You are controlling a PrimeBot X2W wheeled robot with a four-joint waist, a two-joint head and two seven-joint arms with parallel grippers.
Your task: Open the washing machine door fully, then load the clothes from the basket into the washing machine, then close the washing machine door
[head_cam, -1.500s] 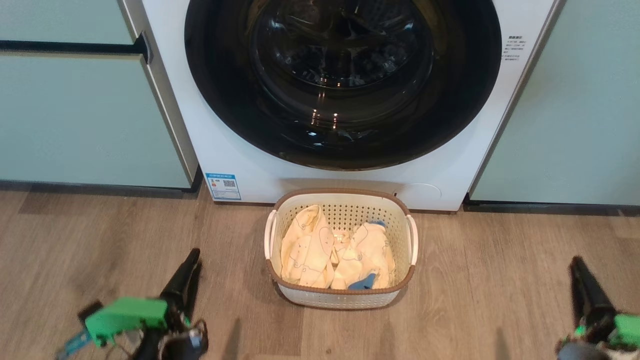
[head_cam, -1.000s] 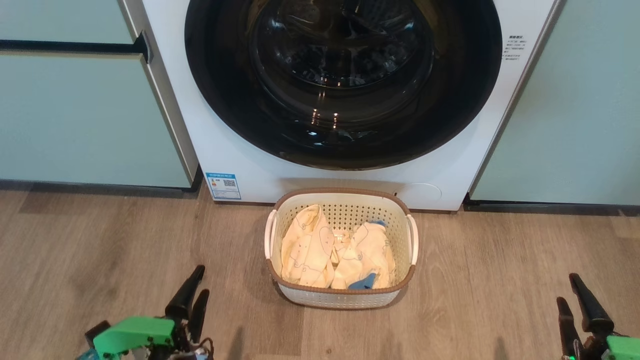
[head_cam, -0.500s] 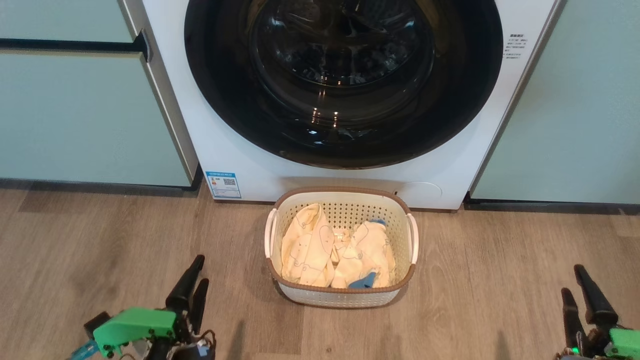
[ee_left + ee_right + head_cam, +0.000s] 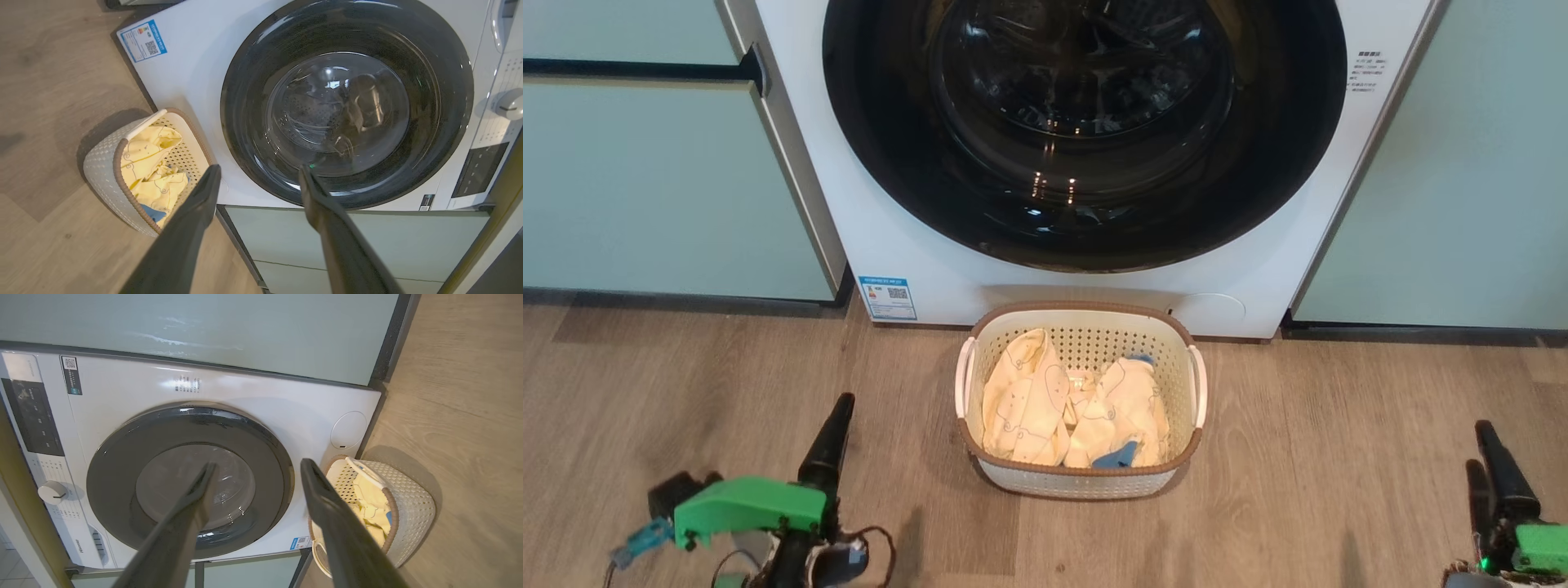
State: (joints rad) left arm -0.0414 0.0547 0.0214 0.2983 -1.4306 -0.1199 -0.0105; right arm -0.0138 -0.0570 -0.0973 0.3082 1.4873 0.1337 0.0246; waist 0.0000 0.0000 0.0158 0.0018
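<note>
Both sets of fingers spread, empty: left gripper (image 4: 259, 168), right gripper (image 4: 258, 463) low, flanking basket (image 4: 1078, 309) holding clothes (image 4: 1029, 408). Shut washing machine door (image 4: 1085, 122) lies ahead, above fingertips; left gripper judged nearer.

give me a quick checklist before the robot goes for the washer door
1. door open: not ok, it sits shut against the washer.
2. left gripper open and empty: ok.
3. right gripper open and empty: ok.
4. clothes all inside the basket: ok.
5. basket upright on the floor, below the door: ok.
6. door swing passes above the basket rim: cannot tell.
</note>
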